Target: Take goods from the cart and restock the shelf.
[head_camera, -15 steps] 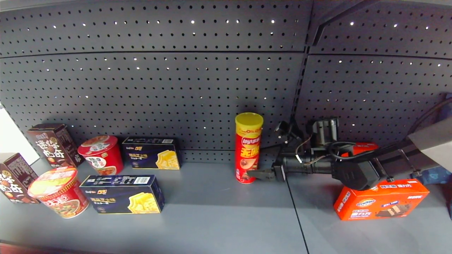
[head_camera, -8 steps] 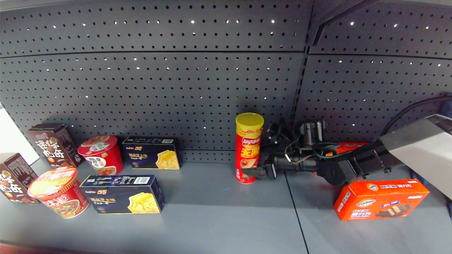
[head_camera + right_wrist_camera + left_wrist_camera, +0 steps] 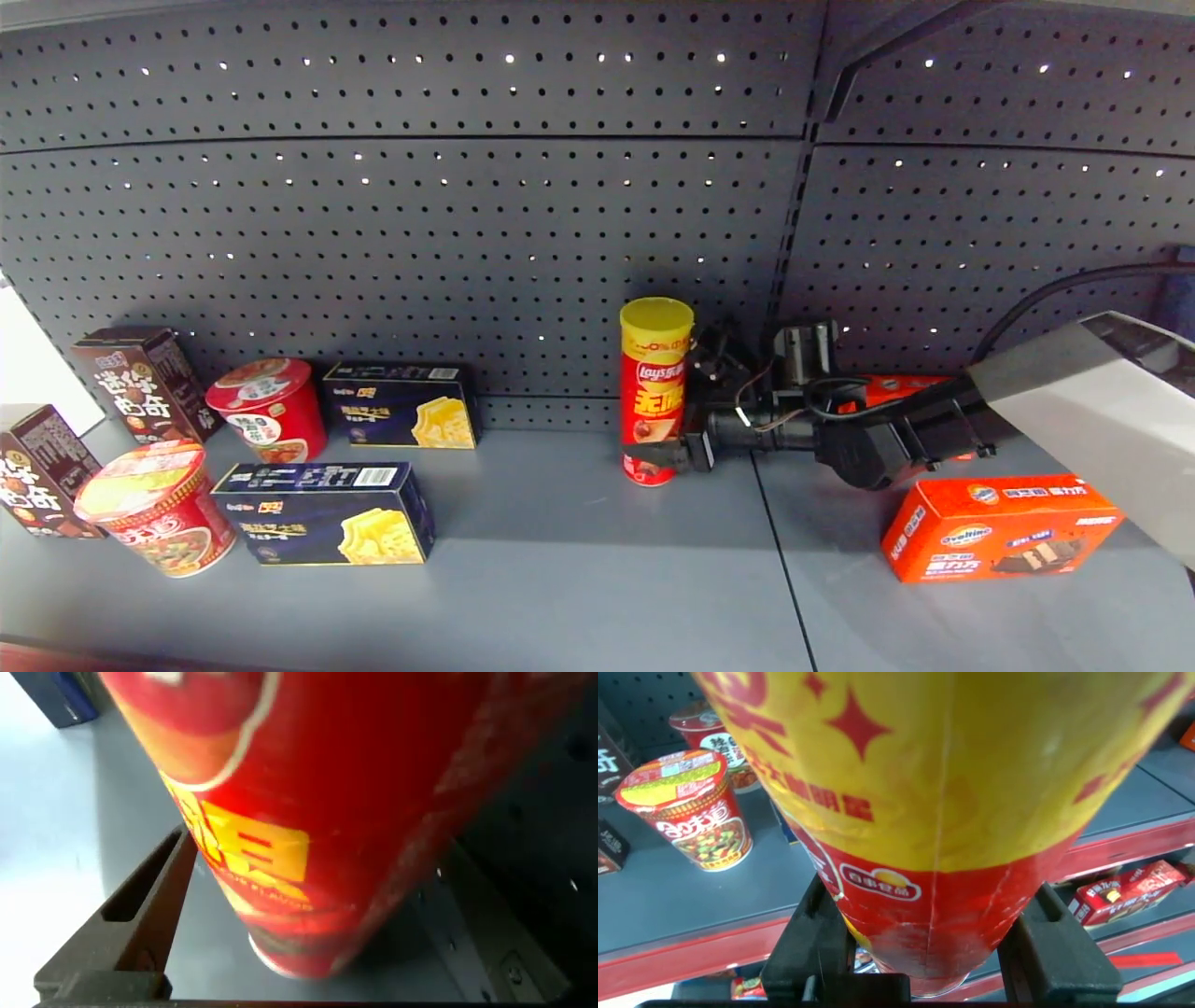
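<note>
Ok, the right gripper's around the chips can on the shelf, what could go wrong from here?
1. The can is tall and narrow; the open right gripper straddles its base, and a finger catching it might tip it.
2. The right arm passes close by the orange box and could knock it.
3. The left gripper holds a second can near one end; it might pivot or slip.

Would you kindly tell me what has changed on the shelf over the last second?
The right gripper moved left along the shelf toward the chip can and now sits at the can's lower part. The can stayed upright and in nearly the same spot, and the orange box stayed where it was.
</note>
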You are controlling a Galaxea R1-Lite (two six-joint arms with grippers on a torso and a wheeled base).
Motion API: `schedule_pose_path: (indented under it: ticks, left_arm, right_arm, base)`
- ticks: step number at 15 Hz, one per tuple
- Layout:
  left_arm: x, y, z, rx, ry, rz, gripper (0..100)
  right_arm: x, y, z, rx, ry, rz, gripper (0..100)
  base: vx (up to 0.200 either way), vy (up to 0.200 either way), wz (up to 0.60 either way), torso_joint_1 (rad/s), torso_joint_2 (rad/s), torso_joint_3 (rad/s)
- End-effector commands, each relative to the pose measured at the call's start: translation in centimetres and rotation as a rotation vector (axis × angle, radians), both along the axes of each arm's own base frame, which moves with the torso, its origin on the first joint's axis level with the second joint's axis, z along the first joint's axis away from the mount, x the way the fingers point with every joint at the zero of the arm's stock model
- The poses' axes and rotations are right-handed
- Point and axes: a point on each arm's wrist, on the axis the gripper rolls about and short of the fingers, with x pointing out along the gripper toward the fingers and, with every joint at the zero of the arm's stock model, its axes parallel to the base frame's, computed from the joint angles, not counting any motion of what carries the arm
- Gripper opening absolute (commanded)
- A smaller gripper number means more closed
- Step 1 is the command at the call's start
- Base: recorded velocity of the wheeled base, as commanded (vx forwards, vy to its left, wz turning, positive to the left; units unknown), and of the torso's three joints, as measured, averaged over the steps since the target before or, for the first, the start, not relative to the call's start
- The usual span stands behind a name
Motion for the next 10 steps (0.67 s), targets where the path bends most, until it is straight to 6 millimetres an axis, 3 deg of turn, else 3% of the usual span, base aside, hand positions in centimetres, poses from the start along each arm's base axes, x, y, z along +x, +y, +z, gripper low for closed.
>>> schedule_pose_path:
  ticks: [1, 3, 6, 10]
  left_arm:
    - [0.0, 0.0, 0.0, 0.0, -0.003, 0.001, 0]
    - [0.0, 0.0, 0.0, 0.0, -0.002, 0.001, 0]
    - [0.0, 0.0, -0.7, 0.003, 0.015, -0.001, 0]
    - [-0.1, 0.0, -1.0, 0.003, 0.012, -0.001, 0]
  right_arm:
    - [0.4, 0.4, -0.5, 0.001, -0.004, 0.005, 0]
    - [0.2, 0.3, -0.3, 0.004, 0.0, 0.01, 0]
    - [-1.8, -0.4, 1.3, 0.003, -0.001, 0.013, 0]
    - [-6.5, -0.8, 4.5, 0.003, -0.016, -0.011, 0]
  base:
    - [0.0, 0.0, 0.0, 0.0, 0.0, 0.0]
    - [0.0, 0.0, 0.0, 0.0, 0.0, 0.0]
    - [0.0, 0.0, 0.0, 0.0, 0.0, 0.0]
    - [0.0, 0.0, 0.0, 0.0, 0.0, 0.0]
